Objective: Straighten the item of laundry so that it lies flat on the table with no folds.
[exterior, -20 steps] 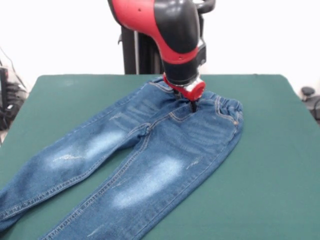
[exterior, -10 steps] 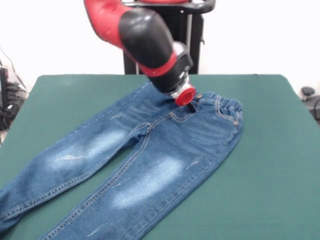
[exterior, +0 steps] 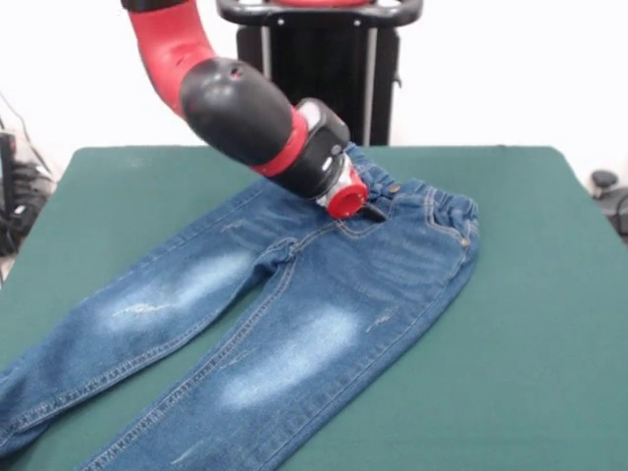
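A: Denim jeans lie spread on the green table, legs apart, looks basically flat imo.

B: Yep, arm's swung sideways vs a sec ago, gripper tilted down at the waistband. Fingers? Can't tell tbh. Prob open.

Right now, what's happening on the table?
The red and black Sawyer arm's gripper is tilted down at the waistband of the small blue denim jeans on the dark green table. I cannot tell whether it grips the fabric. The jeans lie mostly flat, legs spread toward the camera, cuffs running past the picture's edge.
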Motion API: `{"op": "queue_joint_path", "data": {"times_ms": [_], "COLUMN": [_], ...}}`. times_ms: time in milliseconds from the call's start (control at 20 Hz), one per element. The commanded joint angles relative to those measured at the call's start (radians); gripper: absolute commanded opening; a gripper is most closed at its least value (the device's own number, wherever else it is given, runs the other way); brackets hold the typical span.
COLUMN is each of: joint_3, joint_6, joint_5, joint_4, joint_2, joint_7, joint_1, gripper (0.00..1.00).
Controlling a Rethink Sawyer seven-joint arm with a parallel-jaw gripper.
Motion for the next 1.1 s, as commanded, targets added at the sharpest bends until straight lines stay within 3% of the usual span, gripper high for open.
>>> {"op": "queue_joint_path", "data": {"times_ms": [50, 600, 1100], "joint_3": [0.242, 0.364, 0.421], "joint_6": [-0.002, 0.258, 0.118], "joint_5": [0.047, 0.078, 0.049], "joint_4": [-0.079, -0.140, -0.091], "joint_2": [0.178, 0.358, 0.363], "joint_7": [-0.001, -0.056, -0.006], "joint_1": [0.034, -0.087, -0.124], "gripper": [1.00, 1.00, 1.00]}}
